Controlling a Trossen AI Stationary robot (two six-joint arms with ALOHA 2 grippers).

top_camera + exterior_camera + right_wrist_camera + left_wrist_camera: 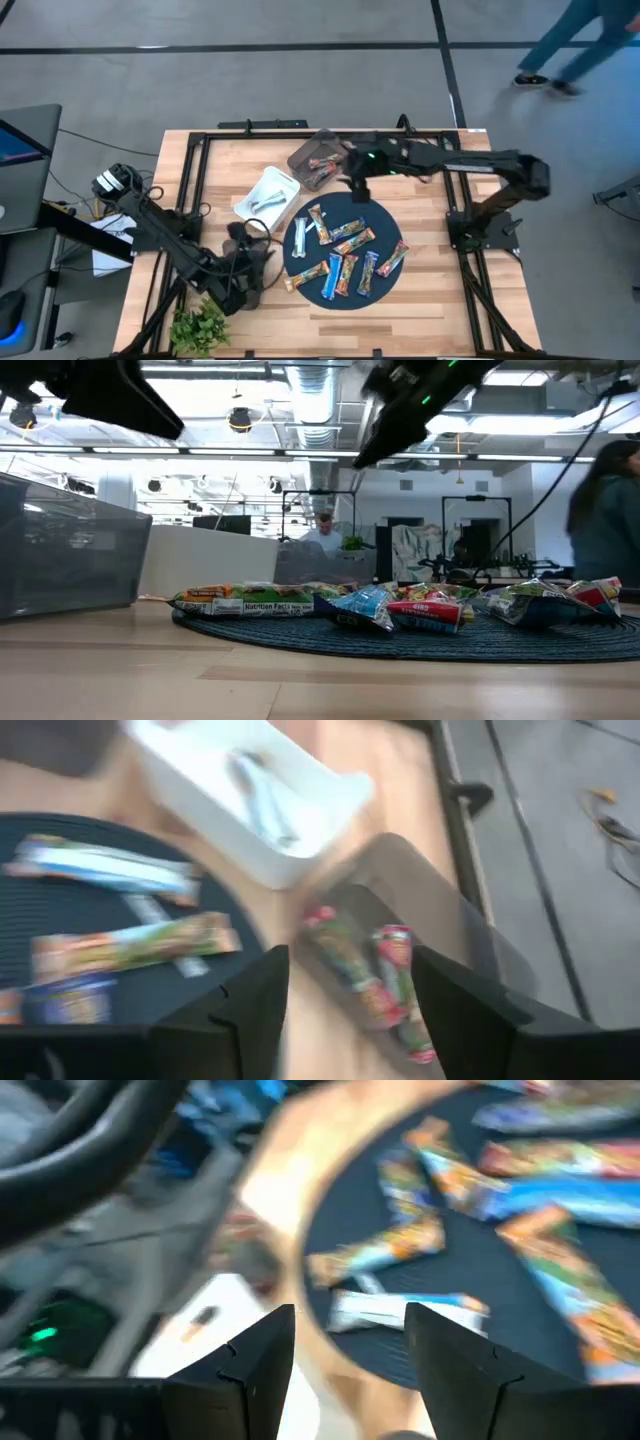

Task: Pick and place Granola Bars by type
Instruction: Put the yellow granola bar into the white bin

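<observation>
At the near edge of the wooden table [420,300], seen from above, a small green plant [198,328] sits at the left corner, and just behind it the left hand [243,268] hangs well above the table beside the dark round mat [385,226], its two fingers spread apart and empty; its own wrist camera shows the gap between the fingers with the mat's rim beyond. On the mat lie most of the granola bars [347,236], about nine of them scattered at different angles in blue, orange-brown, red and silvery white wrappers, some touching one another. From table height the same bars [390,605] form a low, crinkled row across the mat. Behind the mat and to the left stands a white tray [267,194] holding silvery bars [262,798]. Just to its right, toward the far edge, a clear grey tray [313,160] holds red-wrapped bars [370,970], two of them showing in the right wrist view. The right hand [357,188] hovers above the table between this grey tray and the mat's far rim, fingers parted and empty. Beyond the table, on the grey floor at the far right, a person [575,45] in blue is walking past.
</observation>
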